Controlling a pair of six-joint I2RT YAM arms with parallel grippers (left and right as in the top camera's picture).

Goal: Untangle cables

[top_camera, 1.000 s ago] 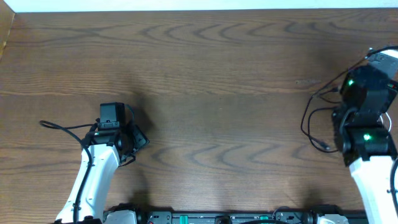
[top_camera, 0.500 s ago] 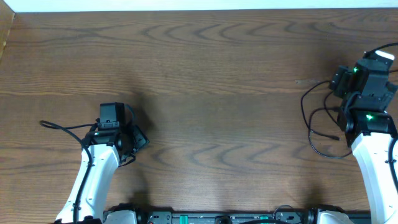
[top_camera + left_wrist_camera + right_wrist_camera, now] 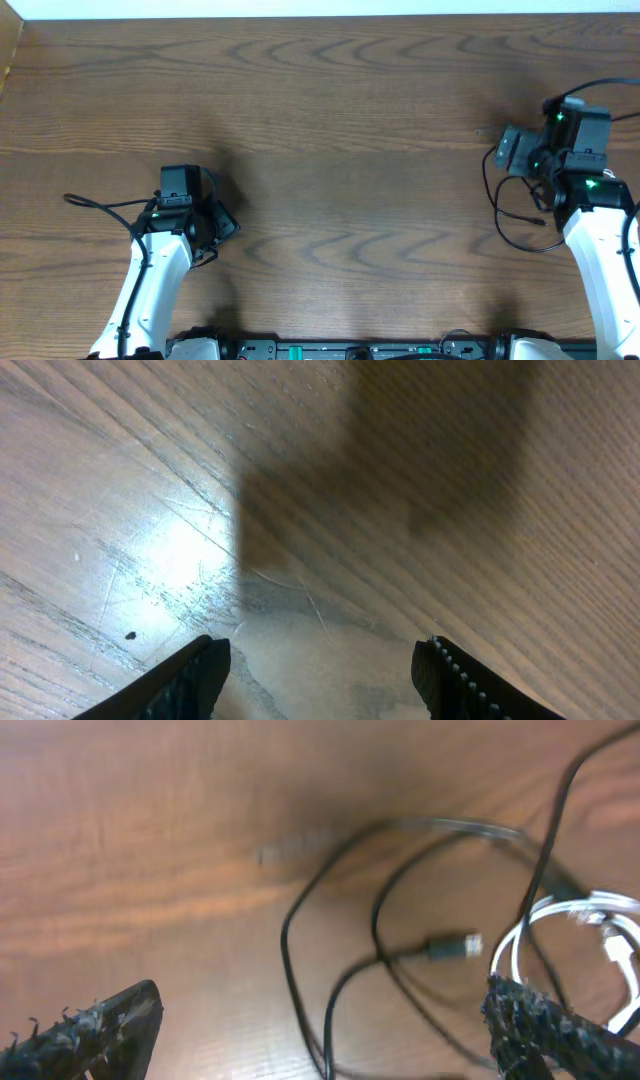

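The cables (image 3: 515,215) lie in a loose tangle at the right edge of the overhead frame, on the brown wood-grain worktop (image 3: 320,120). Nothing rests on them. Only the right arm (image 3: 600,280) stands over them, its white link coming up from the lower right corner and covering part of the heap. The right hand (image 3: 320,1038) hangs just above the tangle's upper left part, fingers spread wide and gripping nothing. In the right wrist view its dark fingertips (image 3: 90,1030) sit in the lower corners, and the cords cross the worktop between and beyond them, mostly in the right half. Several thin black cords form overlapping loops, one ending in a small plug (image 3: 455,945) with a pale tip at centre right. The white cable (image 3: 560,915) coils at the right edge, threaded among the black ones. Well apart, in the lower left of the overhead frame, the left hand (image 3: 325,680) stands open over bare wood, holding nothing.
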